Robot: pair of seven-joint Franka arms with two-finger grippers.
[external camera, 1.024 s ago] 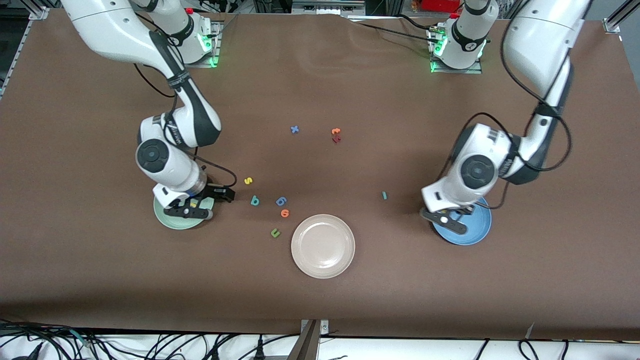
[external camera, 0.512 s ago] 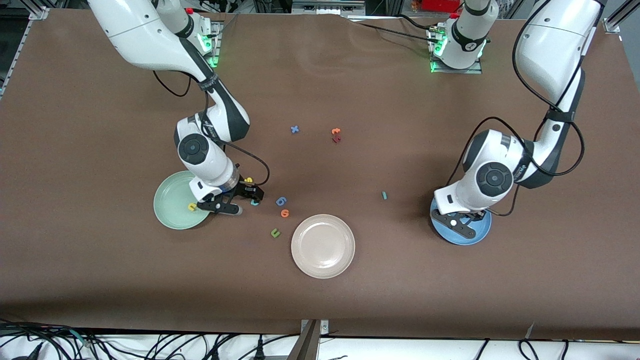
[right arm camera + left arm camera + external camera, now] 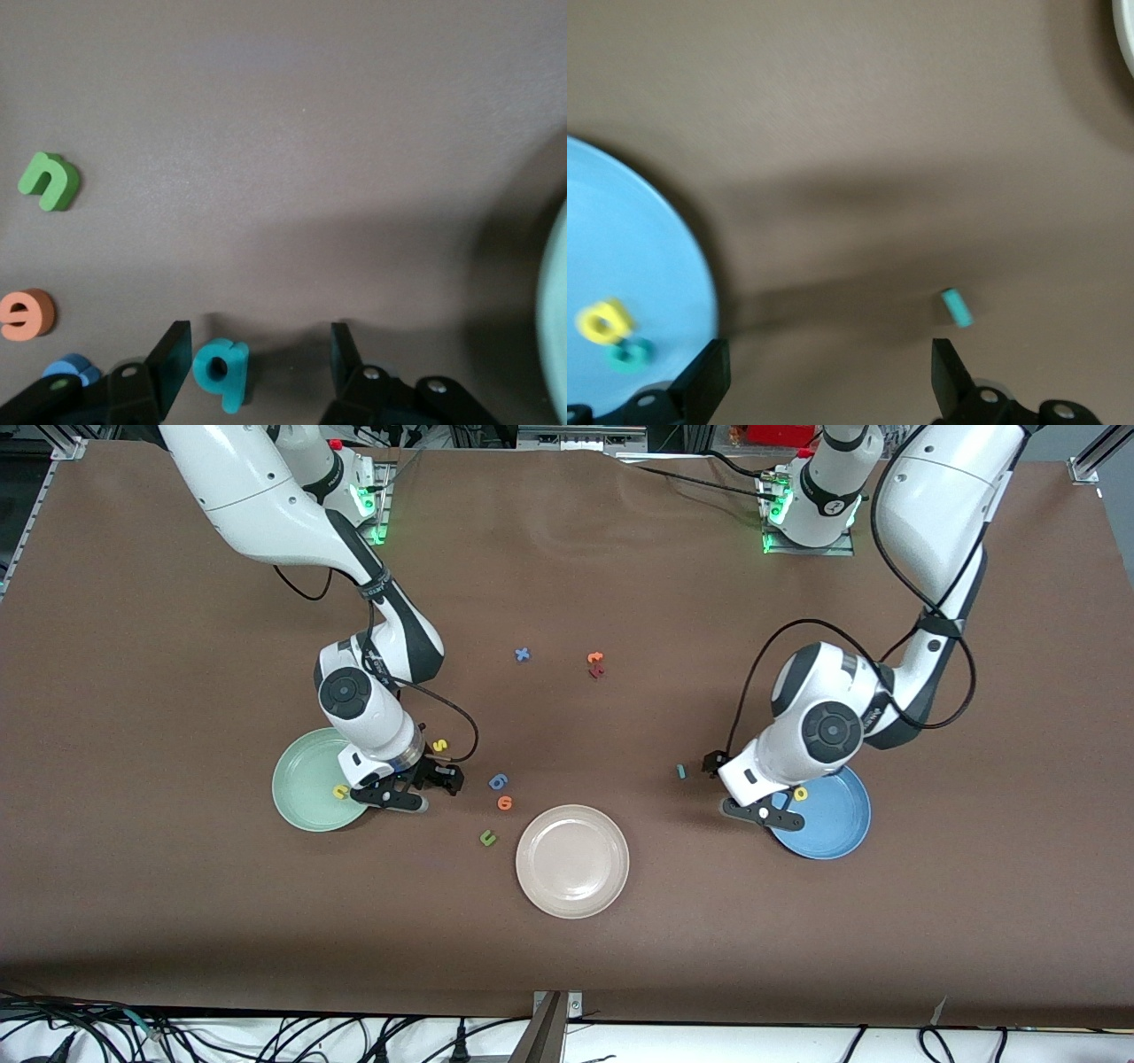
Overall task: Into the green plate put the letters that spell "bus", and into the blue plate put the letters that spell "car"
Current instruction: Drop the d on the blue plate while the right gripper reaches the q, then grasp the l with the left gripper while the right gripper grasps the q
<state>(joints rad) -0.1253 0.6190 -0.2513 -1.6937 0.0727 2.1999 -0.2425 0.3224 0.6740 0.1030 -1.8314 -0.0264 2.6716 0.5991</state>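
A: Front view. A second ago the right hand (image 3: 438, 779) hung over the green plate (image 3: 297, 766); now the yellow "u" (image 3: 340, 791) lies in it and the hand has dropped low beside the plate, over the spot where the teal "b" lay.
B: And the left hand (image 3: 719, 778)?
A: It has let go and come off the blue plate (image 3: 837, 834). The yellow "a" (image 3: 800, 794) is in the plate, and the hand is now near the teal "r" (image 3: 680, 771).
B: Left wrist view?
A: Left hand (image 3: 828, 390) spread, nothing in it. "a" (image 3: 602, 321) and teal "c" (image 3: 629, 354) are both in the plate, "r" (image 3: 955, 307) on the table.
B: Right wrist view?
A: Right hand (image 3: 257, 359) parted either side of the "b" (image 3: 221, 372), not yet gripping.
B: Count?
A: Three plates. "car": two in, one out. "bus": one in; "b" and yellow "s" (image 3: 440, 746) still on the table
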